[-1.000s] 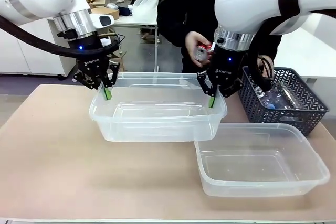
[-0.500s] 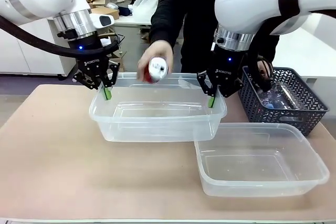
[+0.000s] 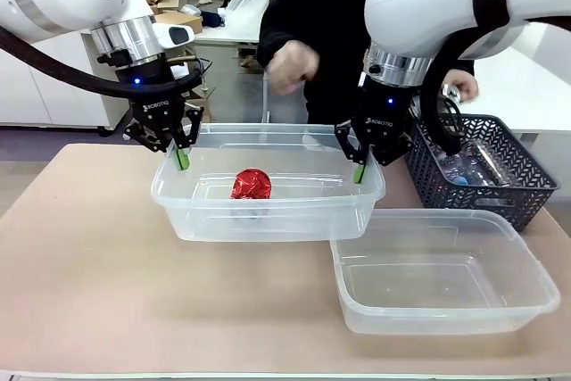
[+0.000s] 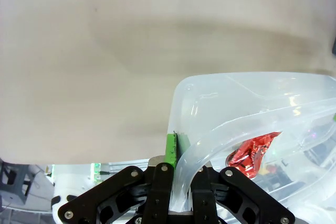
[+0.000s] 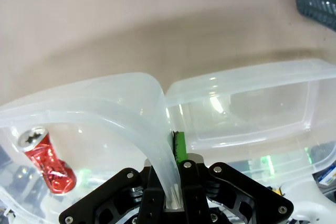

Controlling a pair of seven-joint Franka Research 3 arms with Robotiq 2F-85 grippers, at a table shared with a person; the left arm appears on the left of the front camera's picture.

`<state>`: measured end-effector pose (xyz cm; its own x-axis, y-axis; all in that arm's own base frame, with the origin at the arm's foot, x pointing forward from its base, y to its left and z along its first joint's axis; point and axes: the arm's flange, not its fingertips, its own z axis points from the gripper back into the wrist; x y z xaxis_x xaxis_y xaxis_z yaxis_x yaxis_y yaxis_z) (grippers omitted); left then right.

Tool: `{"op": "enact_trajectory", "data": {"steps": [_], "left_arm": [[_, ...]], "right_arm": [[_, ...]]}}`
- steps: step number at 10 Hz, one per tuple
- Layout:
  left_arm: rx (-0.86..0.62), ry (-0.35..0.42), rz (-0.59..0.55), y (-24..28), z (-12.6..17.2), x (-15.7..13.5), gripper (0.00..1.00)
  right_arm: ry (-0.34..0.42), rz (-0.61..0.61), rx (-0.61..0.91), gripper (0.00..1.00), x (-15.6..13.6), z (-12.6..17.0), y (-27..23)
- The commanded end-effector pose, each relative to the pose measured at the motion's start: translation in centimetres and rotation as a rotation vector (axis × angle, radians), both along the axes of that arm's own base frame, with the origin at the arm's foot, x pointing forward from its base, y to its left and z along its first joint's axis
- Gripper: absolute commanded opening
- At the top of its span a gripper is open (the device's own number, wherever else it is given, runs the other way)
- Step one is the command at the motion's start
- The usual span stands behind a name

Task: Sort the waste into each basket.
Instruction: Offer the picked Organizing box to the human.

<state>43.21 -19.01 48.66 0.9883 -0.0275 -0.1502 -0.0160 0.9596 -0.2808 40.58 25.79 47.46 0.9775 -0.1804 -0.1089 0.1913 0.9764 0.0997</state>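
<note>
Both grippers hold one clear basket [image 3: 214,220] by its ends, just above the table. My left gripper [image 3: 182,157] is shut on its left rim, my right gripper [image 3: 359,170] on its right rim. A crushed red can [image 3: 252,185] lies inside near the middle. In the left wrist view the basket's rim [image 4: 186,156] runs between the gripper's [image 4: 181,169] green pads, with the can [image 4: 251,153] beyond. In the right wrist view the gripper [image 5: 170,169] pinches the rim [image 5: 157,150], and the can [image 5: 47,163] lies at left. A second clear basket [image 3: 419,287] sits on the table at front right.
A dark lattice basket [image 3: 526,189] with clear bottles [image 3: 464,167] stands at the right. The person stands across the table, one hand [image 3: 290,67] raised above the held basket, the other hand [image 3: 459,88] over the dark basket. Bare tabletop [image 3: 89,256] lies at front left.
The person's hand carried a red can over the held basket and let it go; the can now lies inside and the hand has drawn back up. Neither arm has moved.
</note>
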Motion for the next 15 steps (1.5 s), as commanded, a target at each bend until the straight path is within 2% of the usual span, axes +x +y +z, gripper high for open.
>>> {"op": "enact_trajectory", "data": {"steps": [1, 15], "left_arm": [[0.000, -0.005, 0.005, 0.11, 0.42, -0.35, 0.05], [0.000, -0.005, 0.005, 0.11, 0.42, -0.35, 0.05]], "right_arm": [[-0.012, -0.014, 0.008, 0.03, 0.42, 0.19, -0.14], [-0.012, -0.014, 0.008, 0.03, 0.42, 0.19, -0.14]]}}
